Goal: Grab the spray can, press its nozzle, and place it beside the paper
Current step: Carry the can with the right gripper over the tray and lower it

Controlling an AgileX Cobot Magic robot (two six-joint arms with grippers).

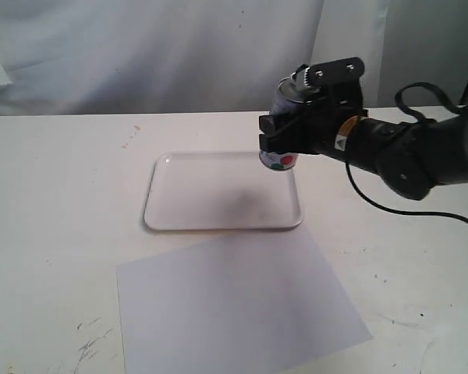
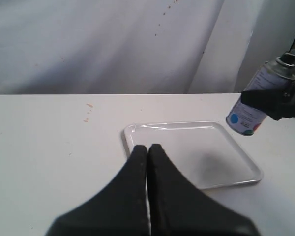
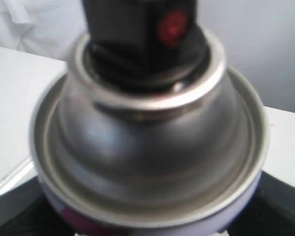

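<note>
The spray can (image 1: pixel 278 160) hangs in the air, slightly tilted, over the far right corner of the white tray (image 1: pixel 210 191). My right gripper (image 1: pixel 285 132) is shut on the can's body. The black nozzle (image 1: pixel 302 74) sticks up above the gripper, and nothing touches it. In the right wrist view the silver dome (image 3: pixel 147 142) and the nozzle (image 3: pixel 137 34) fill the frame, with dark fingers (image 3: pixel 280 206) at either side. The paper (image 1: pixel 234 304) lies flat in front of the tray. My left gripper (image 2: pixel 148 147) is shut and empty, high before the tray (image 2: pixel 187 147), well apart from the can (image 2: pixel 248 110).
A white curtain backs the table. The right arm's black cable (image 1: pixel 421 210) loops over the table to the right of the tray. Dark scuff marks (image 1: pixel 90 343) lie left of the paper.
</note>
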